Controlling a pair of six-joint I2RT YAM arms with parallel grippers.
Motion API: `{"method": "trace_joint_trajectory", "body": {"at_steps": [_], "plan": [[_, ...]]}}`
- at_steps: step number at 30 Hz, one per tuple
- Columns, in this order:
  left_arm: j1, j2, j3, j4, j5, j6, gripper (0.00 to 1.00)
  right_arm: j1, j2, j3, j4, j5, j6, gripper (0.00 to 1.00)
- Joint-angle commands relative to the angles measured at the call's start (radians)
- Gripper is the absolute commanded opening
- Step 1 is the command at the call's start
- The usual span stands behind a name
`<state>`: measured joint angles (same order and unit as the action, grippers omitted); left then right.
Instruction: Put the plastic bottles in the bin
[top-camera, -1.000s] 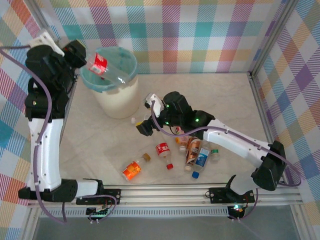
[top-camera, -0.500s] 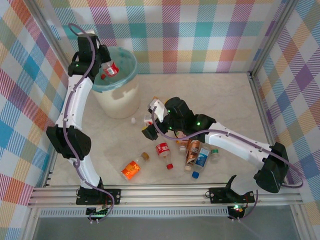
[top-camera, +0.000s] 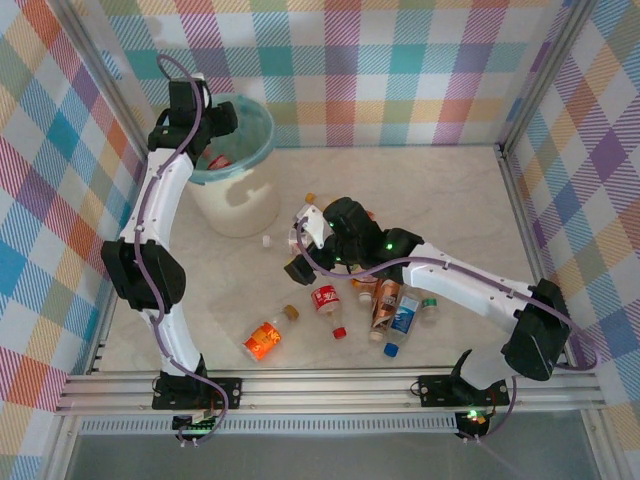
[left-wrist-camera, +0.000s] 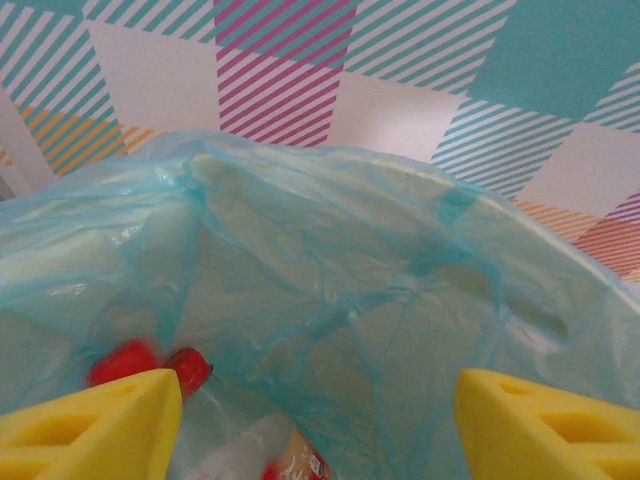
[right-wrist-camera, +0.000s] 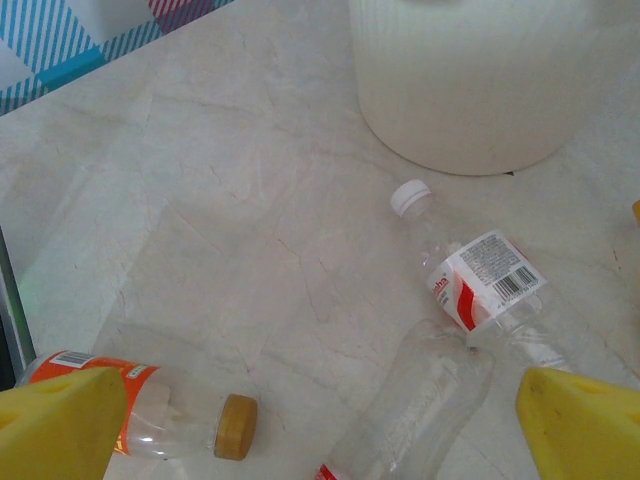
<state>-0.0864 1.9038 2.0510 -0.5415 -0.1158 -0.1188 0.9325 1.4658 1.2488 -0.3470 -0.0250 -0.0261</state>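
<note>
Left gripper (left-wrist-camera: 318, 392) and right gripper (right-wrist-camera: 320, 400) are held spread, empty; 1 clear red-labelled plastic bottle (left-wrist-camera: 250, 457) is seen inside the teal-lined cream round bin (left-wrist-camera: 400, 210), and 1 white-capped clear bottle (right-wrist-camera: 480, 285) is laid flat on the pale tabletop (right-wrist-camera: 250, 200), cap toward the bin.

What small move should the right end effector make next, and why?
Probably descend onto the white-capped bottle: the right end effector hangs open and empty over it, and the bottle lies on the table beside the bin.
</note>
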Motion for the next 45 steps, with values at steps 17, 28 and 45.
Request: {"method": "trace_joint_trajectory", "body": {"at_steps": [17,28,45], "plan": [[-0.101,-0.443,-0.186,-0.170,0.170,-0.005,0.73,-0.044,0.129,0.114,-0.243,0.083,-0.106,0.95],[-0.221,-0.834,-0.732,-0.122,0.250,-0.058,0.73,-0.096,0.252,0.191,-0.407,0.016,0.044,0.95],[-0.257,-1.001,-1.064,-0.127,0.141,-0.195,0.74,-0.095,0.431,0.085,-0.280,-0.158,0.279,0.90]]}}
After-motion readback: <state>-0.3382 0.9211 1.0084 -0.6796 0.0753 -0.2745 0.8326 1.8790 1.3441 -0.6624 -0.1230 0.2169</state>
